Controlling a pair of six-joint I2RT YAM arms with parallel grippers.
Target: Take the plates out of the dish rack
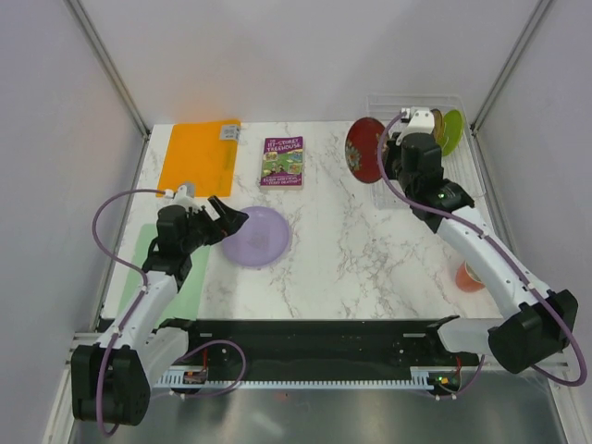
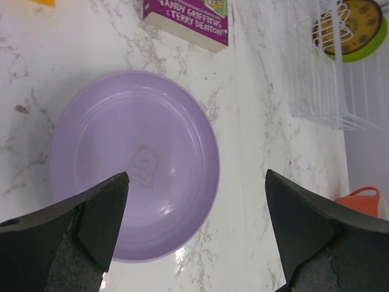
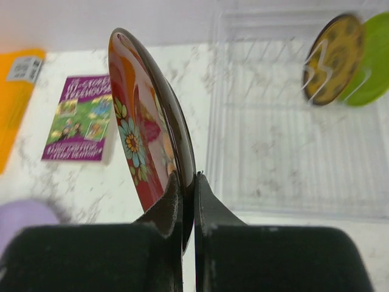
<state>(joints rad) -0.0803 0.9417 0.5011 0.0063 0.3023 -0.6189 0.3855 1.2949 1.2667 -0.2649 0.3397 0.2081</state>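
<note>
My right gripper (image 3: 188, 176) is shut on the rim of the red patterned plate (image 3: 143, 131). It holds the plate on edge just left of the clear dish rack (image 3: 285, 152). From above, the red plate (image 1: 363, 150) hangs at the rack's (image 1: 460, 98) left side, in my right gripper (image 1: 385, 154). The yellow patterned plate (image 3: 331, 58) and the lime-green plate (image 3: 372, 61) stand in the rack's far end. The lavender plate (image 2: 134, 164) lies flat on the marble. My left gripper (image 2: 196, 176) hovers open over its far left edge, holding nothing.
A purple book (image 1: 282, 161) lies at mid-back, with an orange mat (image 1: 199, 155) at back left. An orange cup (image 1: 467, 276) sits near the right arm. A pale green mat (image 1: 139, 268) lies under the left arm. Walls close in on both sides.
</note>
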